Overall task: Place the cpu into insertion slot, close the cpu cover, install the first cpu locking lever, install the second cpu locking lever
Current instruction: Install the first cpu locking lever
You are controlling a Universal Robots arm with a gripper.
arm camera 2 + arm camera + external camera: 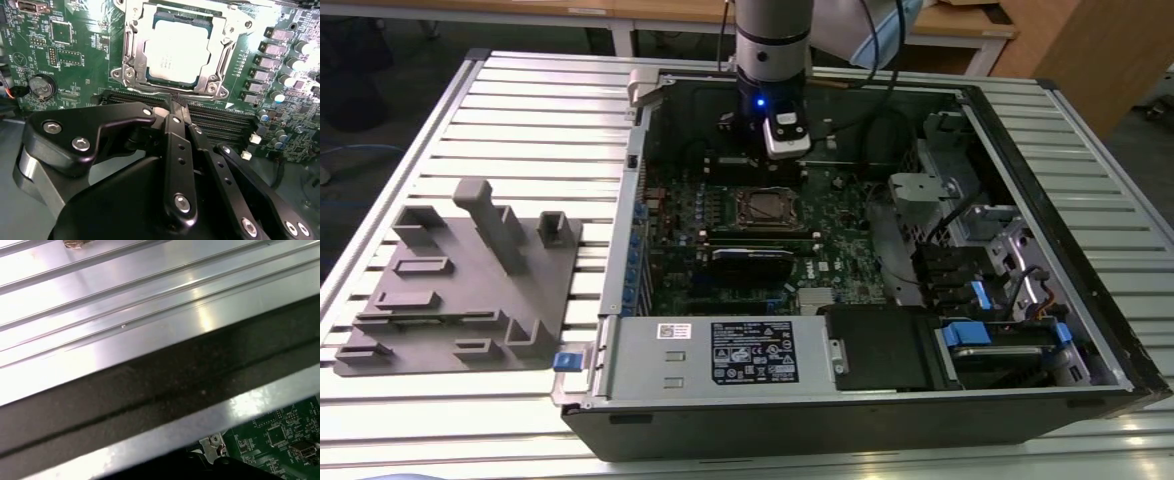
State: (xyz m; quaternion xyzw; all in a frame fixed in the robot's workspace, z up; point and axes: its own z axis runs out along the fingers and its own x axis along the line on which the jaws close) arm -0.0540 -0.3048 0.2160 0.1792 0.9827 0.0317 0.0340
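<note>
the arm's gripper (pixel 179 102) hangs inside the open computer case (pixel 1067 380), its jaws pressed together with nothing between them, tips just off the edge of the insertion slot (pixel 767 207) — near, apparently not touching. in the second wrist view the cpu (pixel 177 50) already lies flat in the slot, silver face up, and the cpu cover (pixel 220 57) is down around it, its window framing the chip. the green motherboard (pixel 60 55) spreads around the socket, a coin battery (pixel 41 85) off to one side. the case rests on a ribbed metal tabletop (pixel 520 120) — a grey fixture block (pixel 467 280) sits at the exterior view's left.
</note>
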